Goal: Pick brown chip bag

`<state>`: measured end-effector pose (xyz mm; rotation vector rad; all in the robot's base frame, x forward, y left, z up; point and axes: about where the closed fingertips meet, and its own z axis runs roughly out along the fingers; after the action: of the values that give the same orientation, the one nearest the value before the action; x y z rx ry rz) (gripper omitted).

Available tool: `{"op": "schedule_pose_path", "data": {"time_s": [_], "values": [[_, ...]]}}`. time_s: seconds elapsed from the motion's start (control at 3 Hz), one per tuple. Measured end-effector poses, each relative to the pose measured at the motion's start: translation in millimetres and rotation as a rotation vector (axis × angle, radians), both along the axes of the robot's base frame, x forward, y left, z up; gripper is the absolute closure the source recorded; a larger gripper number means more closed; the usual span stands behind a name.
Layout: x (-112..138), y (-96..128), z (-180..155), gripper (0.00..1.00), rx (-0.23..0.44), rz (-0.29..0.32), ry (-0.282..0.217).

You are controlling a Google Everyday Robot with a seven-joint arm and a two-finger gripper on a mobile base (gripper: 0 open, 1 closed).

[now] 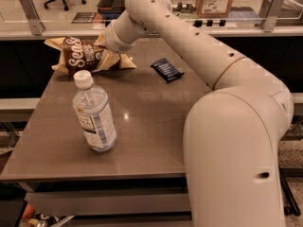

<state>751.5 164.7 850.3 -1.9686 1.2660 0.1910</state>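
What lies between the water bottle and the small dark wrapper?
Bare tabletop, in the camera view. The hand is at the brown chip bag.

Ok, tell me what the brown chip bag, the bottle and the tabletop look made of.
The brown chip bag: probably thin plastic-like film; crinkled, with glints. The bottle: seemingly clear plastic; see-through wall, white cap, paper-like label. The table: smooth brown laminate or stone-like top; seams and soft reflections show. The tool is at the bag.
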Motion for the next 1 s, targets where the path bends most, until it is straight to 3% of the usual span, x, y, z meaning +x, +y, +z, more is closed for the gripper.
{"op": "schedule_pose_path", "data": {"time_s": [0.33,0.67,1.0], "values": [[-0.6,2.4,-2.7,0.87,-0.001,0.004,0.004],[-1.1,4.5,-5.2,1.0,-0.002,0.007,0.007],[-1.2,4.6,-5.3,1.0,-0.002,0.007,0.007]]}}
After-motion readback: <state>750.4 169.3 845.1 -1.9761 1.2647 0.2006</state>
